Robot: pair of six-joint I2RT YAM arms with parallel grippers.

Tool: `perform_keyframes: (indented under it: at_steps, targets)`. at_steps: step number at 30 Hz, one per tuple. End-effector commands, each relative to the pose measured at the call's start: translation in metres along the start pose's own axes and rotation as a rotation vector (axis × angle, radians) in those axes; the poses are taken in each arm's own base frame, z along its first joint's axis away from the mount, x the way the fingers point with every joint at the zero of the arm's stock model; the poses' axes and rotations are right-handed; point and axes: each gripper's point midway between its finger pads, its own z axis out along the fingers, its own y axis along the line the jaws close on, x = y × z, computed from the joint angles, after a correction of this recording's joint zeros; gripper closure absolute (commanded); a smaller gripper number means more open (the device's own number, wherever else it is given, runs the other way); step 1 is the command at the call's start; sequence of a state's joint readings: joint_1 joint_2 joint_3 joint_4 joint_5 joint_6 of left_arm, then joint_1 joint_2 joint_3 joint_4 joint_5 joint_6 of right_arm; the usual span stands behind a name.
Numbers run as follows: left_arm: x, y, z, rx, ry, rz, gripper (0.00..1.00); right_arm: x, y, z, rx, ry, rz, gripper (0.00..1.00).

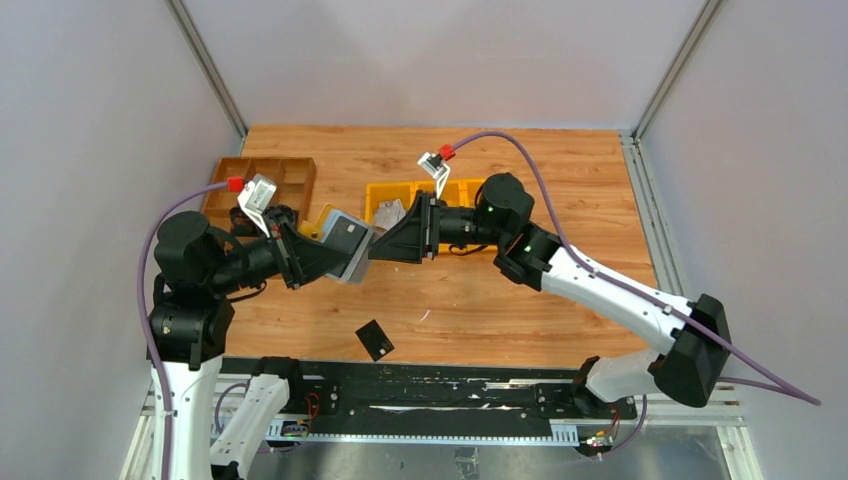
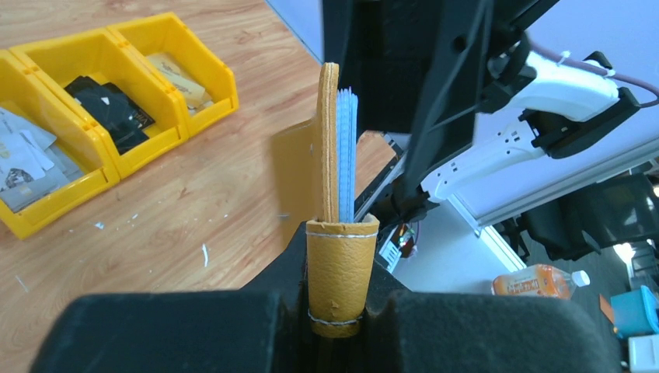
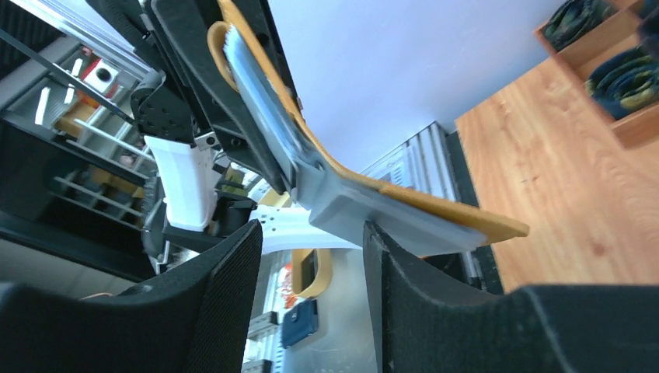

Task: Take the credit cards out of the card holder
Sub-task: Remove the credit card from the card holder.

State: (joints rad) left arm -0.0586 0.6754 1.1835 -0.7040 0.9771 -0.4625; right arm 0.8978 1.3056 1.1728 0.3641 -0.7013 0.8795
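My left gripper [image 1: 338, 256] is shut on the mustard-yellow card holder [image 1: 326, 220] and holds it open above the table. In the left wrist view the holder's folded end [image 2: 342, 272] sits clamped between my fingers, with a stack of pale grey card edges [image 2: 346, 148] standing against its yellow flap. My right gripper [image 1: 377, 246] is open right at the holder's far edge. In the right wrist view the grey stack [image 3: 365, 203] and yellow flap [image 3: 458, 216] lie over my right finger [image 3: 435, 311], not pinched. One black credit card [image 1: 375, 340] lies on the table.
Bright yellow bins [image 1: 388, 193] with cards and papers stand behind the grippers; they also show in the left wrist view [image 2: 116, 167]. A brown compartment tray [image 1: 262, 180] sits at the back left. A black rail [image 1: 420, 385] runs along the table's near edge.
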Motion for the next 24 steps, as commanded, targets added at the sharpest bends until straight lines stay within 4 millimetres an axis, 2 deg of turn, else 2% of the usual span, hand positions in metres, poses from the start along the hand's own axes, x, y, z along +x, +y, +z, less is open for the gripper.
perform_keyframes:
  at_steps: [1,6,12,20,24]
  targets:
    - [-0.013,-0.014,0.0,0.056,-0.056,0.004,1.0,-0.005,0.016,0.011,-0.094,-0.034,0.043,0.47]
    - [-0.008,-0.018,0.003,0.117,-0.034,-0.054,1.0,-0.01,0.016,0.02,-0.161,-0.054,0.085,0.48]
    - [-0.003,-0.017,0.002,0.12,-0.029,-0.051,1.0,-0.017,0.022,0.028,-0.208,-0.051,0.096,0.55]
    - [-0.005,-0.016,-0.001,0.081,-0.022,0.001,1.0,-0.019,0.033,0.012,-0.115,-0.028,0.032,0.55]
    - [-0.005,-0.016,-0.002,0.073,-0.018,0.017,1.0,-0.02,0.036,0.013,-0.131,-0.023,0.071,0.53]
